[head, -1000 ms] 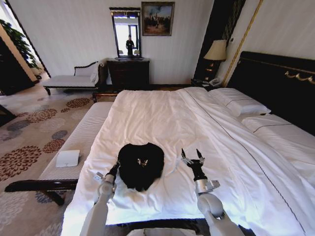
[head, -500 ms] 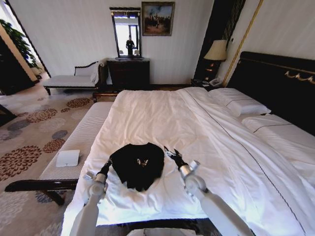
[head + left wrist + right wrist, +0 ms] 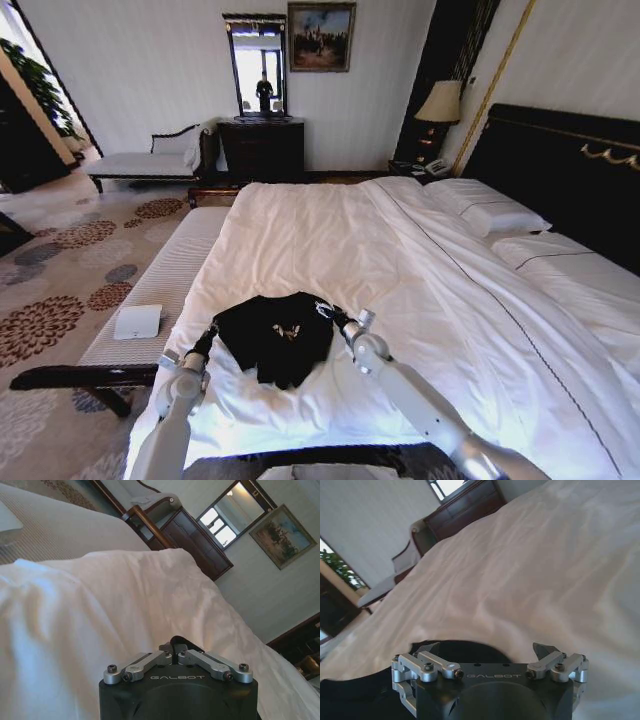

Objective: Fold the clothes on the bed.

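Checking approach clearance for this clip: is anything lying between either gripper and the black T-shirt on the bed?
Nothing visible does. The left gripper is at the black T-shirt's left edge, fingers shut on it, and the open right gripper is at its right edge. Around it lies bare white duvet.

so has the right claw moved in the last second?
Yes. In the head view the right claw has swung toward the robot's left across the white bed, from bare duvet to the black T-shirt's edge.
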Motion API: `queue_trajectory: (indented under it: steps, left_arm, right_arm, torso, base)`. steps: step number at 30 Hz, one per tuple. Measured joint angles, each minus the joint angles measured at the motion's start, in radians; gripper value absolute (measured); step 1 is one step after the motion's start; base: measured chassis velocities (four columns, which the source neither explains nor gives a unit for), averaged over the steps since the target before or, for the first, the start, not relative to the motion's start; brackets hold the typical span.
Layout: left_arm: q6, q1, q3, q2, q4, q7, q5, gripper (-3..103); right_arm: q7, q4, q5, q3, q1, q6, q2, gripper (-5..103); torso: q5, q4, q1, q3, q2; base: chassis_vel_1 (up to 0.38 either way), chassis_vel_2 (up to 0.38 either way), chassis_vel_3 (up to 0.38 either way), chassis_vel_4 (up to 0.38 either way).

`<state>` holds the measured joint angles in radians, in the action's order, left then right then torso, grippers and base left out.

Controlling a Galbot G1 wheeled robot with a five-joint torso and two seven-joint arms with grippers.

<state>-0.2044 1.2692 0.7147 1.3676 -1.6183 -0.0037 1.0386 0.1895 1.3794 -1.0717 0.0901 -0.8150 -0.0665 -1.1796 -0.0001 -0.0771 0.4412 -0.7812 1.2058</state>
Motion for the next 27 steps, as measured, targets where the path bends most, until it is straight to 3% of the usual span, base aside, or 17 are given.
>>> queue_trajectory:
  steps: [13, 16, 19, 24, 25, 27]
  left_arm:
    - [0.002, -0.004, -0.013, 0.013, 0.017, -0.001, -0.021, 0]
    - [0.003, -0.005, -0.014, 0.015, 0.02, -0.001, -0.023, 0]
    - [0.005, -0.004, -0.014, 0.015, 0.022, 0.0, -0.023, 0]
    - [0.006, -0.004, -0.013, 0.017, 0.023, 0.001, -0.023, 0]
    - [0.006, -0.005, -0.014, 0.018, 0.024, 0.001, -0.023, 0]
    - [0.006, -0.006, -0.015, 0.019, 0.025, 0.001, -0.023, 0]
  right_arm:
    - [-0.003, 0.008, -0.017, -0.047, -0.07, -0.009, -0.002, 103]
    - [-0.005, 0.005, -0.017, -0.047, -0.077, -0.008, -0.011, 100]
    - [-0.007, -0.001, -0.012, -0.042, -0.082, -0.006, -0.023, 85]
    - [-0.009, -0.008, -0.003, -0.037, -0.082, -0.001, -0.034, 82]
    - [-0.009, -0.01, -0.001, -0.036, -0.082, 0.0, -0.036, 66]
    - [-0.01, -0.013, 0.002, -0.036, -0.081, 0.002, -0.041, 61]
  torso:
    - [0.0001, -0.0001, 0.0, 0.0, 0.0]
    - [0.0001, 0.0, 0.0, 0.0, 0.0]
    - [0.0001, -0.0001, 0.0, 0.0, 0.0]
    - [0.0001, 0.0, 0.0, 0.0, 0.0]
    - [0.0001, 0.0, 0.0, 0.0, 0.0]
    - [0.0, 0.0, 0.0, 0.0, 0.0]
  base:
    - [0.0, 0.0, 0.0, 0.0]
    - [0.0, 0.0, 0.0, 0.0]
    - [0.0, 0.0, 0.0, 0.0]
    - [0.0, 0.0, 0.0, 0.0]
    - [0.0, 0.0, 0.0, 0.0]
    - [0.0, 0.0, 0.0, 0.0]
